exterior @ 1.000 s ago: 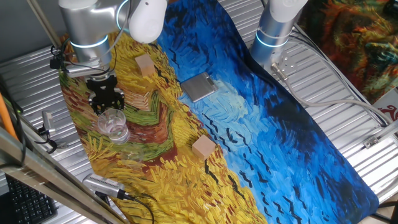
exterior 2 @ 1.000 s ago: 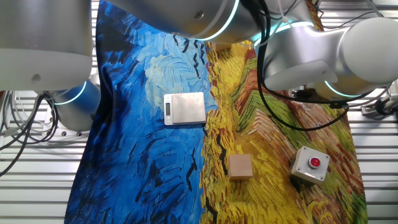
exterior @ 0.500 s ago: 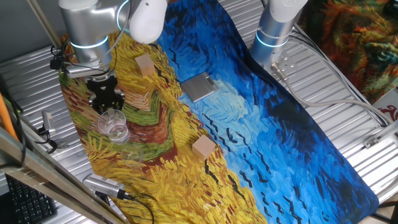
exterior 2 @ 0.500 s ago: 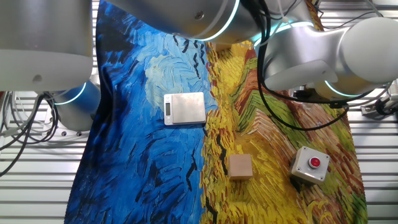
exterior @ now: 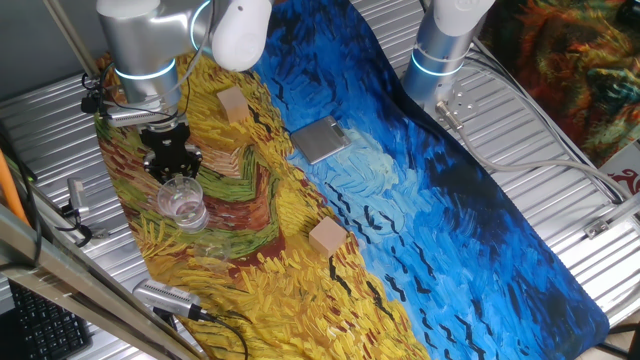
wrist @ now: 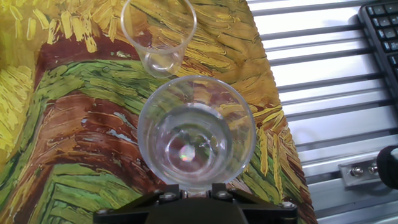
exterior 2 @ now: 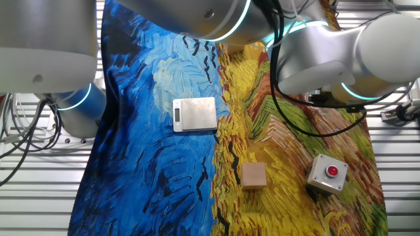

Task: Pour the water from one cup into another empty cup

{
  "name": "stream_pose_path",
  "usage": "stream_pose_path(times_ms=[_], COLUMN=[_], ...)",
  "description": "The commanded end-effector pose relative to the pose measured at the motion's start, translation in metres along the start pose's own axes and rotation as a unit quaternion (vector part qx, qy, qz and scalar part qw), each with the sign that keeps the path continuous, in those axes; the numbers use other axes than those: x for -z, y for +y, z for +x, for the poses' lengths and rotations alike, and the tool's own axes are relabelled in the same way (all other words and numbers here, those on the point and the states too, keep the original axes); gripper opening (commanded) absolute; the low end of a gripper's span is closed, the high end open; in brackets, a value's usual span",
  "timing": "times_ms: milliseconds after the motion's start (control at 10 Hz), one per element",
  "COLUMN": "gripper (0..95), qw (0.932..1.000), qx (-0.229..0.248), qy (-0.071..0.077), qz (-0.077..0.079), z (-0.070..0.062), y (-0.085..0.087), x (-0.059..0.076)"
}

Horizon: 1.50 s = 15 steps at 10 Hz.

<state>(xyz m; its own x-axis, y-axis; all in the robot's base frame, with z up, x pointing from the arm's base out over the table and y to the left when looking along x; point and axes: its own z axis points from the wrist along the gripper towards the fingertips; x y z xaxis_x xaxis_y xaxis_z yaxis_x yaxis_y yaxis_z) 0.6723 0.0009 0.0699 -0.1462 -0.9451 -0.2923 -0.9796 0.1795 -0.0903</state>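
In the hand view a clear cup holding water (wrist: 196, 132) sits right in front of my gripper (wrist: 193, 194). The jaws stand close together and pinch the near wall of this cup at its rim. A second clear cup (wrist: 159, 34), empty, stands upright on the cloth just beyond it. In one fixed view my gripper (exterior: 170, 165) hangs over the left part of the cloth, with the water cup (exterior: 176, 190) under it and the empty cup (exterior: 192, 213) close beside it. In the other fixed view the arm hides both cups and the gripper.
The painted cloth (exterior: 400, 200) covers the table. On it lie two wooden blocks (exterior: 232, 103) (exterior: 327, 237) and a small scale (exterior: 320, 139). A red button box (exterior 2: 327, 172) shows in the other fixed view. The ribbed metal table edge (wrist: 323, 81) and a keyboard (wrist: 380, 31) lie to the right in the hand view.
The arm has shifted very slightly to the right in one fixed view. The cups keep their places.
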Motion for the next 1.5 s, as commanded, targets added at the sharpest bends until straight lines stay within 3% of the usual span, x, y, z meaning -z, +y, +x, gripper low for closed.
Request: stream_pose_path(times_ms=[100,1500], gripper=[0.0,0.0], qw=[1.0000,0.9999], qx=[-0.001,-0.016], qy=[0.000,0.004], qz=[0.000,-0.003], z=[-0.0004,-0.0053], y=[-0.0014,0.0026], x=[-0.0008,0.0078])
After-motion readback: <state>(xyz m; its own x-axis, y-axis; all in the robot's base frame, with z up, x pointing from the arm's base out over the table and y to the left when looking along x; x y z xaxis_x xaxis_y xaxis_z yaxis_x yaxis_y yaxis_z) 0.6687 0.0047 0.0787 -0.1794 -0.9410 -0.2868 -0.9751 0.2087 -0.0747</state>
